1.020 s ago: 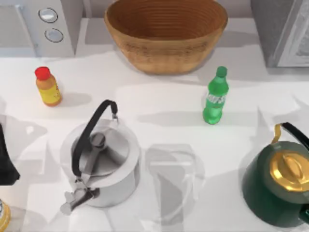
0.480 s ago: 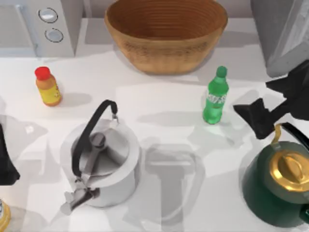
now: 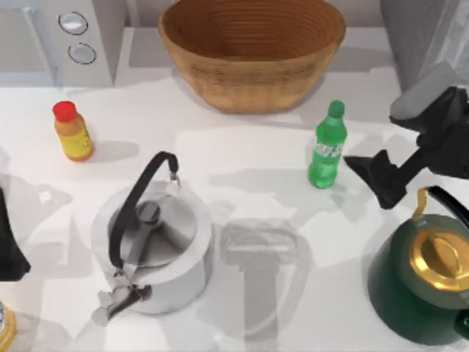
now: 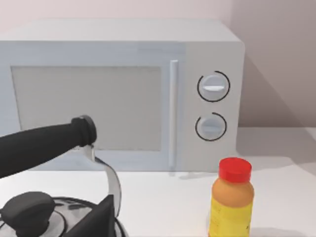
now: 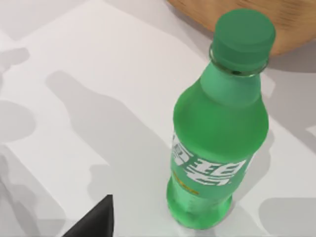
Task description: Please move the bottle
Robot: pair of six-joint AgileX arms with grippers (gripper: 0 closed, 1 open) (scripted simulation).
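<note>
While the bottle (image 3: pixel 326 150) stands upright, right hand (image 3: pixel 377 176) hovers beside it.

Setting: rendered kitchen counter. Evidence: white microwave (image 4: pixel 123 94) with 2 dials, 2 kettles, steel kettle (image 3: pixel 150 253) and green kettle (image 3: pixel 421 282), wicker basket (image 3: pixel 253 55).

In the top view the green kettle (image 3: pixel 425 282) runs off the lower right corner, the microwave (image 3: pixel 58 40) off the upper left, the basket (image 3: pixel 253 51) past the top
</note>
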